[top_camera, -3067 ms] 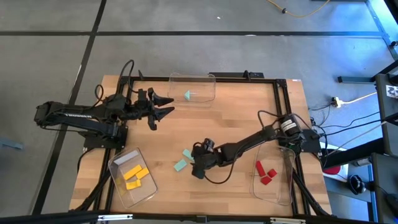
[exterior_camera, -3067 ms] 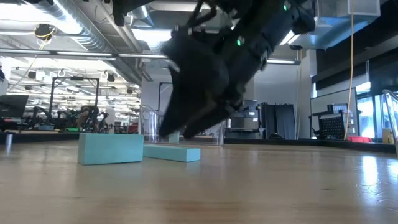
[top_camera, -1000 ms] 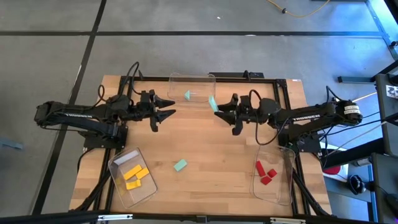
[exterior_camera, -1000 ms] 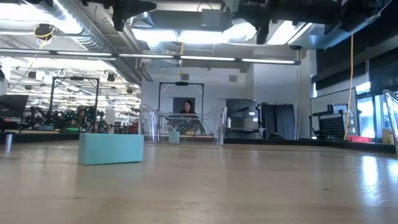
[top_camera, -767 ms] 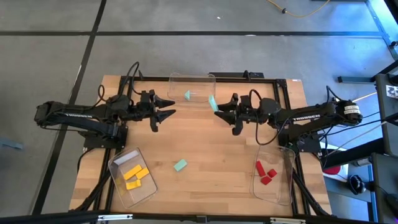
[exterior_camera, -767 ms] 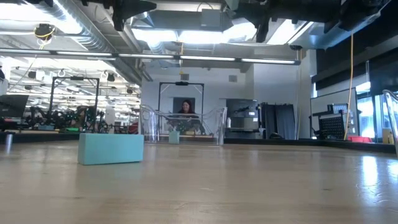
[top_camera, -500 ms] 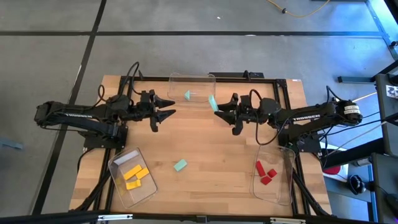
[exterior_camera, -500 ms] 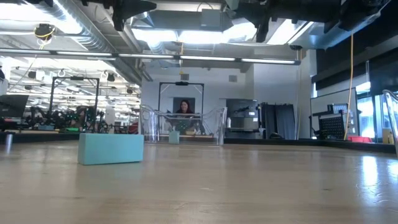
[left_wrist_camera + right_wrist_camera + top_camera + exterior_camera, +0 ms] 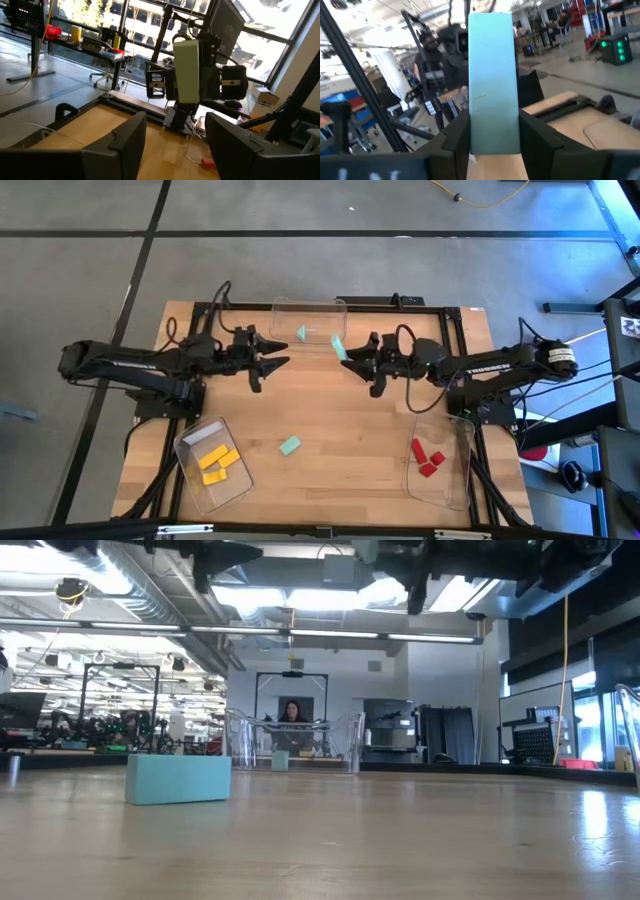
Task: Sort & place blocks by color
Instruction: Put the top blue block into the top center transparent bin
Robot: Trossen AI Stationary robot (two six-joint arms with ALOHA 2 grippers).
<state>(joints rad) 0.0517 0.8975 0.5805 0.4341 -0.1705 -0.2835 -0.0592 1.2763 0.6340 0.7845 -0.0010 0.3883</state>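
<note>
My right gripper point(image 9: 348, 357) is shut on a mint-green block point(image 9: 340, 346), held in the air just off the near right corner of the clear far bin point(image 9: 330, 304). That bin holds a mint wedge point(image 9: 300, 333). Another mint block point(image 9: 290, 445) lies flat on the table, and it also shows in the low view point(image 9: 178, 779). My left gripper point(image 9: 283, 360) hovers open over the table's left half, facing the right gripper, with nothing between its fingers point(image 9: 125, 142). My right gripper pinches the mint block's two long sides point(image 9: 492, 127) between its two fingers point(image 9: 460, 132), near its lower end. The fingers lie about level, pointing toward the table's left. The block stands upright across them, sticks up above their tips and is lifted clear of the table.
A clear bin at the near left point(image 9: 190, 442) holds yellow blocks point(image 9: 217, 464). A clear bin at the near right point(image 9: 455, 490) holds red blocks point(image 9: 428, 458). A black frame edges the table. A person point(image 9: 292, 712) shows in the room beyond the far bin.
My left gripper has shifted a little toward the table's right, still open. My right gripper has shut on the mint block, lifted it and moved toward the table's far side. The block on the table has not moved.
</note>
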